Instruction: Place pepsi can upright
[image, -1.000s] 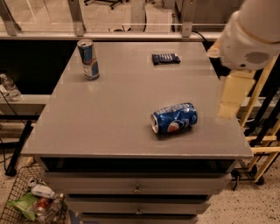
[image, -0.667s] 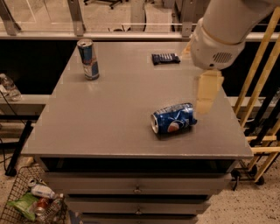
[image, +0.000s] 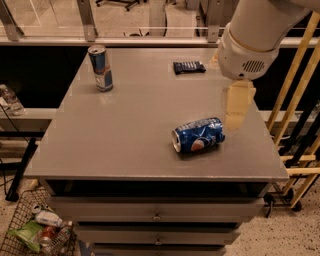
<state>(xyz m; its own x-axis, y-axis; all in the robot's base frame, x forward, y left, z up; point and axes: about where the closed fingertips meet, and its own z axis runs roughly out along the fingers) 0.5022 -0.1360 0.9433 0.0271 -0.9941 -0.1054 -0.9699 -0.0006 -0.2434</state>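
Note:
The pepsi can (image: 197, 135), deep blue with a round red-white-blue logo, lies on its side on the grey table (image: 125, 130), near the front right. Its silver end faces left. My gripper (image: 235, 109), pale yellow, hangs from the white arm (image: 255, 35) just right of the can and a little above it. It holds nothing.
A taller blue-and-silver energy drink can (image: 101, 67) stands upright at the table's back left. A dark flat packet (image: 189, 66) lies at the back centre. Yellow wooden rails (image: 295, 100) stand right of the table. A wire basket of trash (image: 35, 230) sits on the floor, lower left.
My arm and gripper have swung left from beyond the table's right edge to just right of the pepsi can. The can has not moved.

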